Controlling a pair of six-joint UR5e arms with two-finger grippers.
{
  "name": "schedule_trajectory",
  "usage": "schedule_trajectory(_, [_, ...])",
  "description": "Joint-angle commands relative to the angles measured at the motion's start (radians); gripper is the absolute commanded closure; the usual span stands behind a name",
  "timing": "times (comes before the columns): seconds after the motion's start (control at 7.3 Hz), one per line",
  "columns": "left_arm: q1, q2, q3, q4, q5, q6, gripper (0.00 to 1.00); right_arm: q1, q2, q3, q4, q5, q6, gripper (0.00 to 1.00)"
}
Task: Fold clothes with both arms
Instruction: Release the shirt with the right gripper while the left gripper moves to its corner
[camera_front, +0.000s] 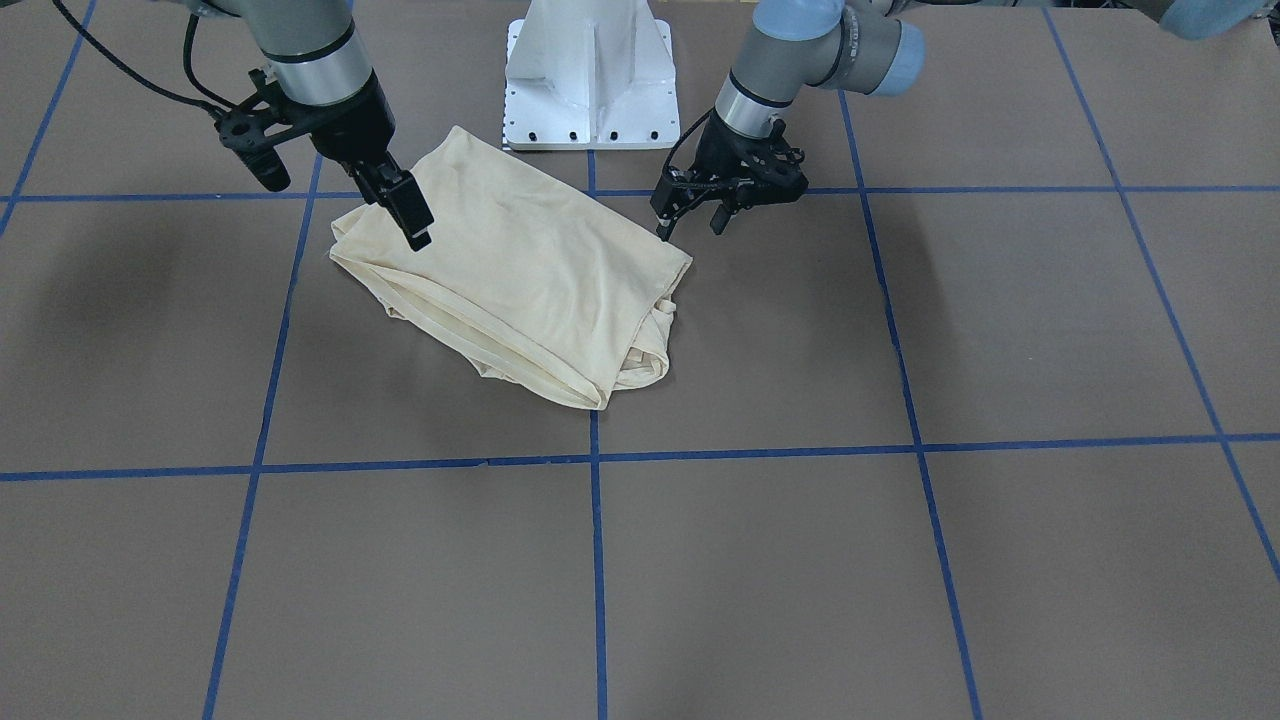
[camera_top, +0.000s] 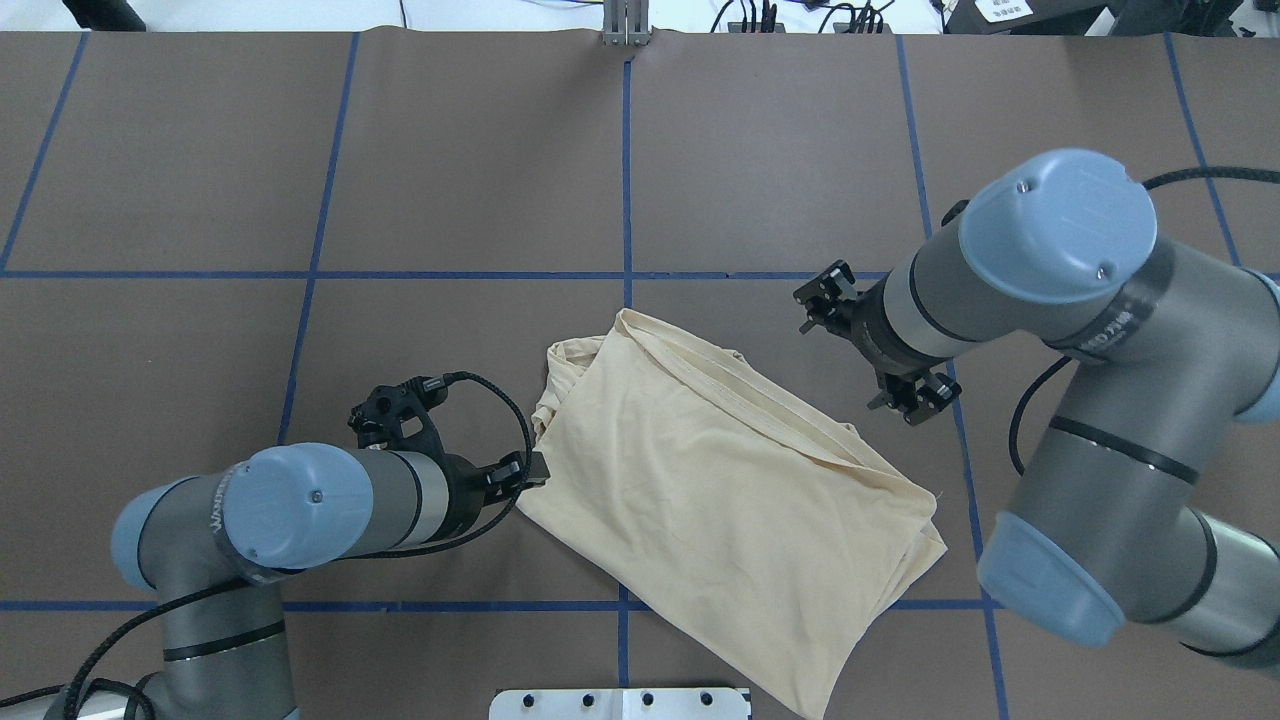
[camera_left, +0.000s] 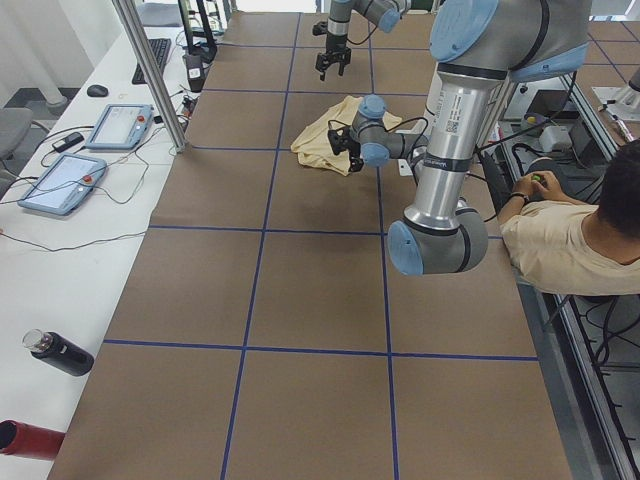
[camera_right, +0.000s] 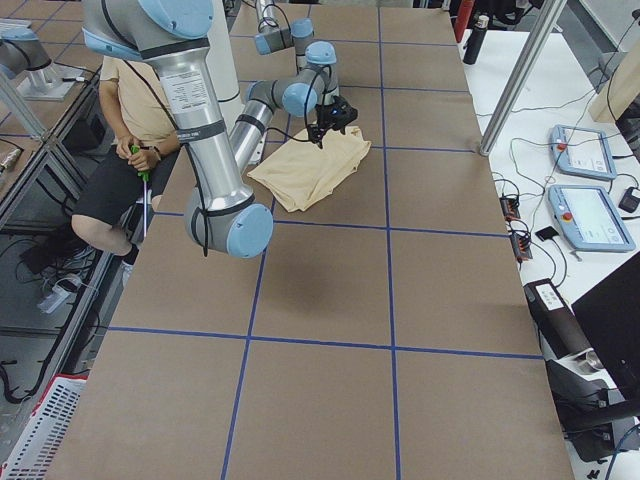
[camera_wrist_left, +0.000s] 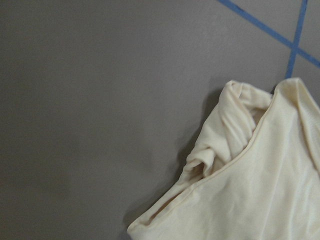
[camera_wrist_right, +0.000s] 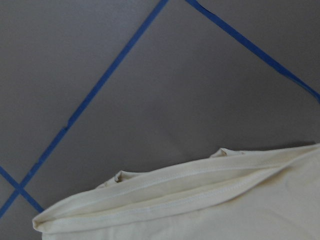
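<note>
The cream-yellow shirt (camera_front: 520, 270) lies folded in a rough rectangle, plain side up, near the robot's base. Its print and neck label are hidden. It also shows in the overhead view (camera_top: 720, 480). My left gripper (camera_front: 691, 228) is open and empty, low beside the shirt's left corner; in the overhead view it (camera_top: 537, 468) almost touches the edge. The left wrist view shows that bunched corner (camera_wrist_left: 235, 150). My right gripper (camera_front: 420, 238) hangs above the shirt's far right edge, seemingly open, holding no cloth. The right wrist view shows the hemmed edge (camera_wrist_right: 200, 185) lying flat.
The white pedestal base (camera_front: 590, 80) stands just behind the shirt. Blue tape lines (camera_front: 596, 560) grid the brown table. A seated person (camera_left: 570, 240) is beside the robot. Control tablets (camera_left: 120, 125) and a metal post (camera_left: 150, 70) are on the operators' side.
</note>
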Motion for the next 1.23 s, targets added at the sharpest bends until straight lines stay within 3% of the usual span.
schedule_trajectory(0.0, [0.022,-0.013,0.045,0.0,0.015,0.013,0.19,0.055,0.026,-0.158,0.21,0.015,-0.04,0.0])
schedule_trajectory(1.1, [-0.005,-0.054,0.084,-0.006,0.015,0.017,0.39,0.06,0.022,-0.206,0.242,0.01,-0.046,0.0])
